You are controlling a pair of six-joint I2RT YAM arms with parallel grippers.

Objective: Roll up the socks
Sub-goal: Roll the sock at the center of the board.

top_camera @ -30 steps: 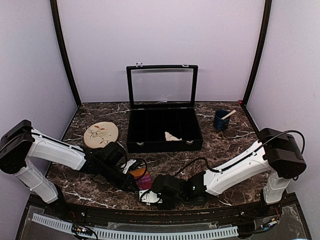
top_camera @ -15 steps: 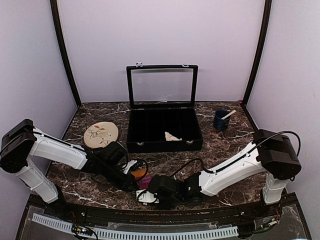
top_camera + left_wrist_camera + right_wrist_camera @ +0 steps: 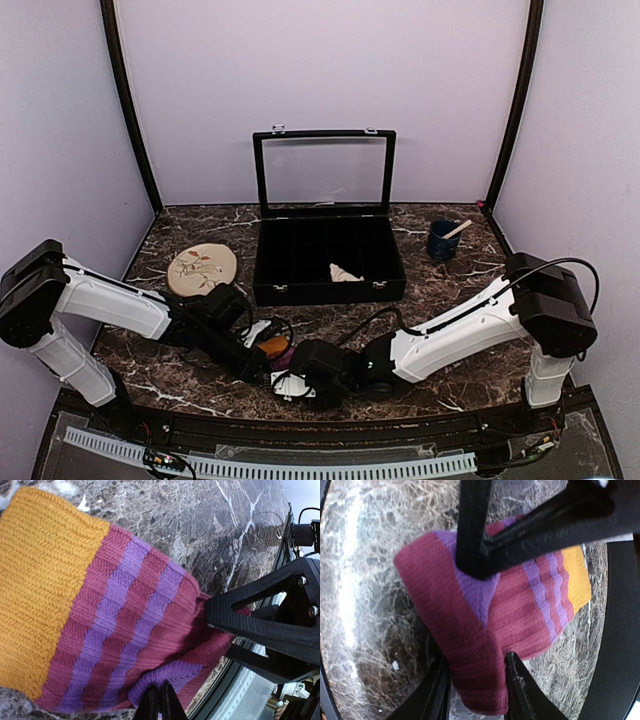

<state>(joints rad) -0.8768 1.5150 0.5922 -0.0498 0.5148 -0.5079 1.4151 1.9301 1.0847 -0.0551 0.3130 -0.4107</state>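
The maroon-purple sock [image 3: 278, 349] with an orange end lies at the table's near edge, between both grippers. It fills the left wrist view [image 3: 100, 610], where my left gripper [image 3: 160, 702] is shut on a purple fold at the sock's edge. In the right wrist view my right gripper [image 3: 476, 672] is part open around a thick maroon fold of the same sock [image 3: 520, 610]. From above, the left gripper [image 3: 262, 362] and right gripper [image 3: 289, 381] nearly touch. A small cream piece [image 3: 344, 272] lies in the black box; I cannot tell whether it is the other sock.
An open black box [image 3: 300, 285] with a glass lid stands at mid-table. A tan oval mat [image 3: 202, 268] with a leaf drawing lies to its left. A dark blue cup [image 3: 441, 241] with a stick stands at the back right. The table's front rail [image 3: 235, 680] is close.
My right arm has slid left along the near edge, bringing its gripper closer to the left gripper and covering more of the sock. The left arm has hardly moved.
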